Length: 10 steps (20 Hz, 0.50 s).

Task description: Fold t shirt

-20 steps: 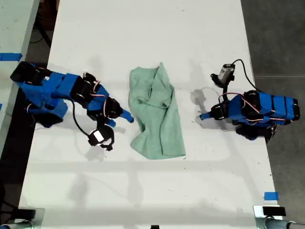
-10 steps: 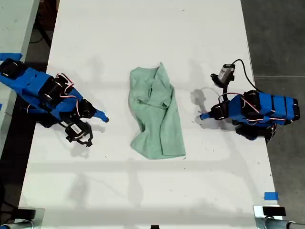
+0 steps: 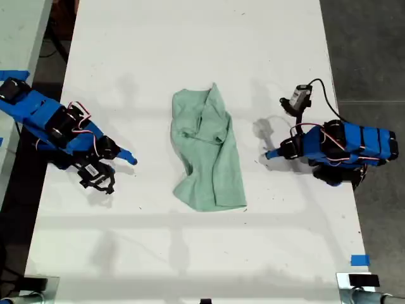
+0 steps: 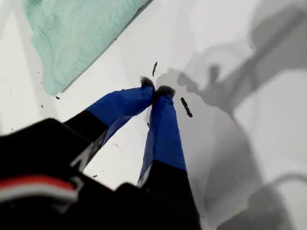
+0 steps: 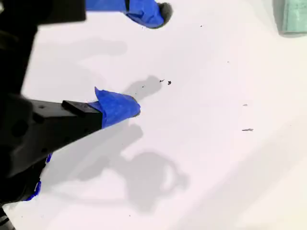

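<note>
The pale mint-green t shirt lies rumpled and elongated in the middle of the white table, with neither gripper touching it. My first gripper rests at the exterior view's right, a short way off the shirt's edge. In the first wrist view this gripper has its blue fingertips pressed together on nothing, and the shirt is close by. My second gripper sits at the exterior view's left, well away from the shirt. It is open and empty above bare table, with only a corner of the shirt showing.
A cable and small camera module loop above the first arm's base. Blue tape marks lie near the table's edge at the exterior view's lower right. Dark floor borders the table on that side.
My second arm has pulled back from the shirt's edge toward the exterior view's left. The shirt and my first arm have stayed still.
</note>
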{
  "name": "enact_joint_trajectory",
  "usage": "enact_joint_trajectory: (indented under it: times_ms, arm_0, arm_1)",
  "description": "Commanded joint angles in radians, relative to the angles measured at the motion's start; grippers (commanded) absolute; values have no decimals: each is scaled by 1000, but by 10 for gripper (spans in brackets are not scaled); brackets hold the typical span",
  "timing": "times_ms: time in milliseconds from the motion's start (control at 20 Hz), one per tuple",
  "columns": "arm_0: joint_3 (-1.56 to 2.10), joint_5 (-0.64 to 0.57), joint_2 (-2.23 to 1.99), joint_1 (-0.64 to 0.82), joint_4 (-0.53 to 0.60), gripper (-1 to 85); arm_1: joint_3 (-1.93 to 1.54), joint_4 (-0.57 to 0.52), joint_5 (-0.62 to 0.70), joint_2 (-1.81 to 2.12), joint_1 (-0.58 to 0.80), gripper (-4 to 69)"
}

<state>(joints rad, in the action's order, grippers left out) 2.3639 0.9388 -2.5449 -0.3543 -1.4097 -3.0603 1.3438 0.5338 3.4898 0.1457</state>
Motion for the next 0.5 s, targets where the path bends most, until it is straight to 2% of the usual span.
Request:
enact_joint_trajectory:
  times_ms: [0,300,350,450]
  arm_0:
    - [-2,-3,-51,5,28,253]
    - [201,-5,-299,5,61,232]
    - [201,-28,-295,15,61,230]
    - [282,-178,-333,87,126,191]
  arm_1:
    - [-41,2,-3,8,0,22]
    - [-41,2,-3,8,0,22]
    - [-41,2,-5,8,0,22]
    - [-41,2,-5,8,-2,22]
